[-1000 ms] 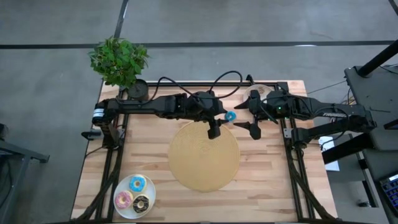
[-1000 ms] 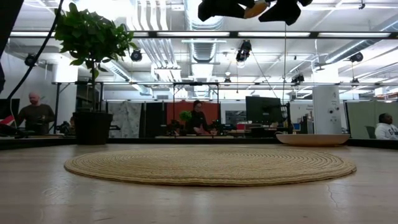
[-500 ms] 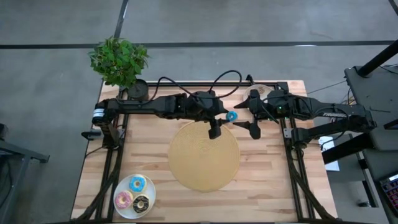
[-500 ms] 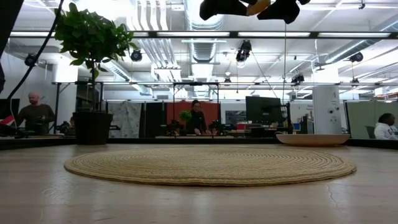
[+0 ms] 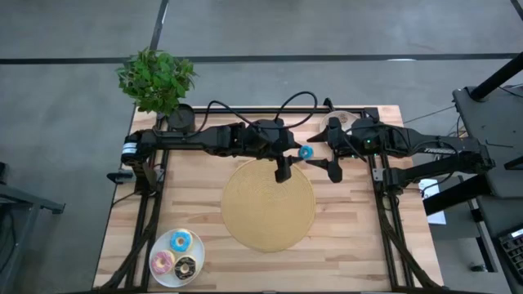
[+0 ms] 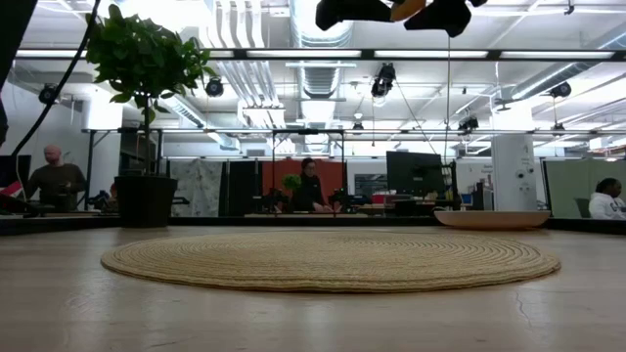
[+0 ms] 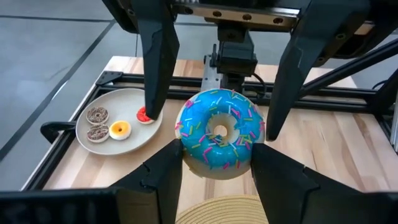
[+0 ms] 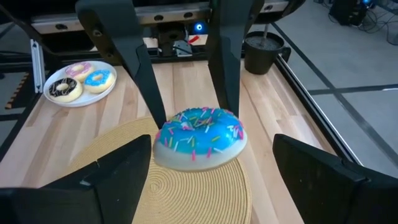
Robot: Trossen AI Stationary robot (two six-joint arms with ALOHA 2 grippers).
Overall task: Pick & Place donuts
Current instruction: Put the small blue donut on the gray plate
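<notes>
Above the far edge of the round woven straw mat (image 5: 268, 204), the left gripper (image 7: 214, 177) holds a blue-iced toy donut with coloured sprinkles (image 7: 219, 131) clear of the wooden slatted worktop (image 5: 196, 204). Its two dark fingers (image 7: 163, 171) are partly closed and press against the donut's sides. From overhead the donut is a small blue spot (image 5: 305, 152) just past the mat's far rim, between the two arms.

The right gripper (image 8: 211, 180) faces that same donut (image 8: 200, 138) from the other side, its fingers (image 8: 118, 177) spread wide on either side without touching it; it has hold of nothing.

At the near left corner of the worktop sits a white round plate (image 5: 161, 247) carrying three larger donuts: a light blue one (image 5: 181, 240), a pink one (image 5: 162, 262) and a chocolate brown one (image 5: 186, 266). At the far right, behind the right arm, a second white plate (image 7: 137, 142) holds tiny donuts: two brown with sprinkles (image 7: 97, 115), one cream and yellow (image 7: 119, 129), and a red one (image 7: 143, 116) partly hidden by a finger of the right gripper.

A potted green plant (image 5: 157, 79) stands off the far left corner.
</notes>
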